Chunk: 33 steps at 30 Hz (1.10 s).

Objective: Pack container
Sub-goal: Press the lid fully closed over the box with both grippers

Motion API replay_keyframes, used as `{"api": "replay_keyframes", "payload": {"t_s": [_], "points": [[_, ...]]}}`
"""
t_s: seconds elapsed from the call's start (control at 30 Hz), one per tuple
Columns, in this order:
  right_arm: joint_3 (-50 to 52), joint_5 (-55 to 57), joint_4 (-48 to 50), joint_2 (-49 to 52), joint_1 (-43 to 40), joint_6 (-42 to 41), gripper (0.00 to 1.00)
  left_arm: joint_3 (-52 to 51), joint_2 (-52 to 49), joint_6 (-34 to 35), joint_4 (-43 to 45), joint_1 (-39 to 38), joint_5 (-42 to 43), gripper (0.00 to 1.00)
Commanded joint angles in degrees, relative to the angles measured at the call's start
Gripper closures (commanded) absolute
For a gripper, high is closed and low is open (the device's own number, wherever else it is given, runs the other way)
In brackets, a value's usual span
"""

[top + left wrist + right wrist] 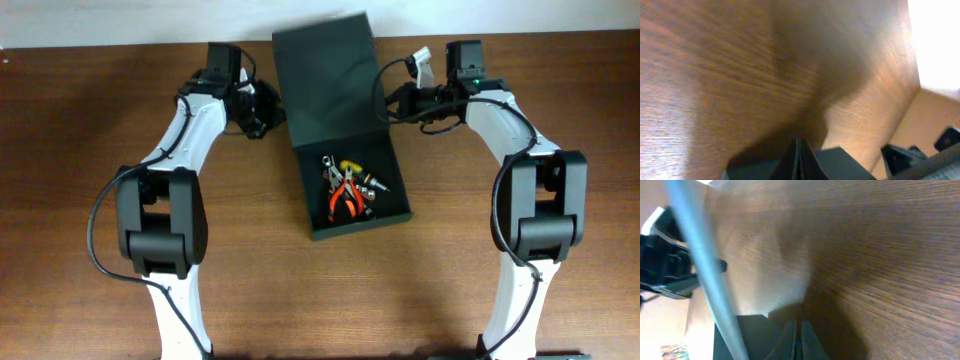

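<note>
The container (352, 227), a dark green-black box, lies open in the middle of the table with its flap lid (325, 80) folded back toward the far edge. Inside lie orange-handled pliers (345, 198) and several small tools. My left gripper (268, 112) is at the left edge of the lid, with its fingers shut on it (799, 161). My right gripper (392, 108) is at the right edge of the lid, with its fingers shut on it (800, 339). A dark edge of the lid shows at each gripper in the left wrist view (842, 162) and the right wrist view (747, 335).
The wooden table (90, 150) runs to both sides of the box. A grey cable (700, 255) crosses the right wrist view. The left arm's body (160, 215) and the right arm's body (535, 210) stand either side of the box.
</note>
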<state>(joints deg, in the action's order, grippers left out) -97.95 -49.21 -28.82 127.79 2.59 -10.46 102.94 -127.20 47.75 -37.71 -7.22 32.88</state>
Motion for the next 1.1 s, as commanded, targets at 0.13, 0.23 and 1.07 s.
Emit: {"api": "replay_keyframes", "payload": {"t_s": [0.13, 0.23, 1.07], "points": [[-1.88, -7.19, -2.34, -4.85, 1.86, 3.89, 0.96, 4.66, -0.5, -10.03, -5.35, -1.55, 5.53, 0.98], [-1.88, -7.21, -4.04, -5.64, 1.86, 5.03, 0.96, 5.46, -0.5, -12.5, -7.65, -1.55, 5.53, 0.98], [-1.88, -1.55, -26.05, -17.77, 1.86, 18.53, 0.96, 13.64, 1.49, -28.83, -25.38, -1.55, 2.73, 0.98]]}}
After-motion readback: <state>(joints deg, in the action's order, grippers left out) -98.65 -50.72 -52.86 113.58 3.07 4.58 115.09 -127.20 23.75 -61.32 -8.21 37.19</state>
